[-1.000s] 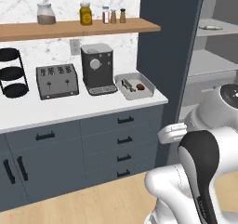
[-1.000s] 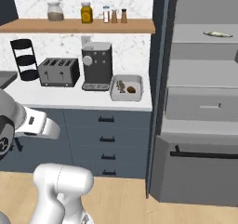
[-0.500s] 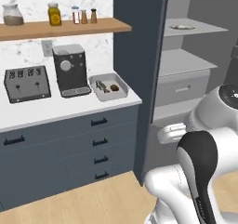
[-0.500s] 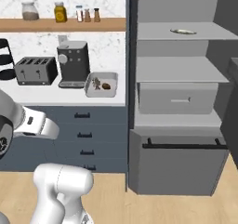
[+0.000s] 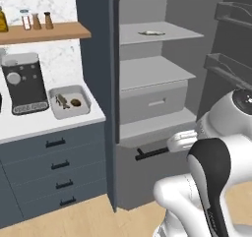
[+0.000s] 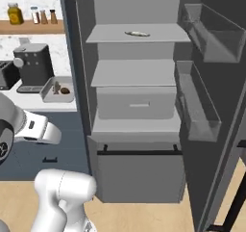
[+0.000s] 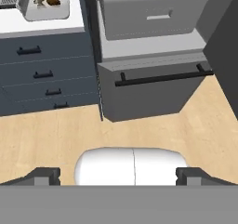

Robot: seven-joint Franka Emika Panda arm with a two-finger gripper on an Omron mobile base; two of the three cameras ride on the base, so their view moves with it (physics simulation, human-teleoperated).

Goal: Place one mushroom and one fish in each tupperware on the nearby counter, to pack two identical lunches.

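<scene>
A grey tupperware (image 5: 70, 102) sits on the off-white counter (image 5: 49, 123) next to the coffee machine, with a brown mushroom (image 5: 76, 102) and a small fish (image 5: 61, 101) in it. It also shows as the tupperware (image 6: 57, 89) left of the fridge and the tupperware (image 7: 46, 7) at the top left. A second fish (image 5: 151, 33), the fish (image 6: 137, 33), lies on the top shelf of the open fridge. My gripper (image 7: 118, 176) is open, held high over the wooden floor in front of the fridge, with nothing between its fingertips (image 7: 44, 175).
The fridge door (image 6: 211, 96) stands swung open on the right, its bins jutting out. A pull-out bin with a black bar handle (image 7: 162, 76) closes the fridge's bottom. A coffee machine (image 5: 22, 83) and a wooden wall shelf (image 5: 44, 32) with jars are left.
The base has driven right, so both views have shifted: the toaster and most of the counter slid out to the left and the open fridge is now in the middle.
</scene>
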